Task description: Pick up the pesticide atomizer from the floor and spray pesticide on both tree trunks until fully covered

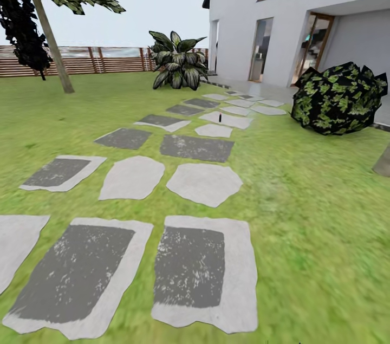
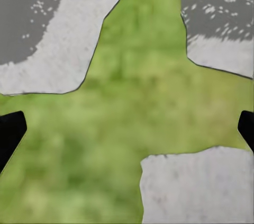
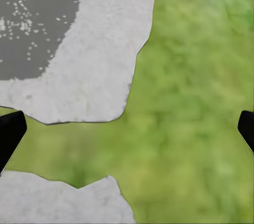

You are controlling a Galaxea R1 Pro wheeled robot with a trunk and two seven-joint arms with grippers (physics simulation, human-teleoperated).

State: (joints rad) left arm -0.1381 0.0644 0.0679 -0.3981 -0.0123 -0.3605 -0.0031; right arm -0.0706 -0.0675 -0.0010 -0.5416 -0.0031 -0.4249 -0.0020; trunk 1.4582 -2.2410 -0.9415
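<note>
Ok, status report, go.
Left gripper and right gripper open, empty, over grass. Leaning tree far left by fence. Small dark object on stones ahead, unidentified.

Leaning grey-brown tree trunk (image 1: 51,40) on grass floor (image 1: 303,198) beside fence.

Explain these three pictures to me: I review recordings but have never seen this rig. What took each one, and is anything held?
This is a simulated wheeled robot with two arms. The large picture comes from its head camera, looking over a lawn crossed by grey stepping stones, with a leaning tree, a wooden fence, a dark bush and a white house. A small dark object stands far along the path, too small to identify. The other two pictures come from cameras on each wrist, pointing down at grass and stones. The left end effector and right end effector are open, holding nothing.
</note>
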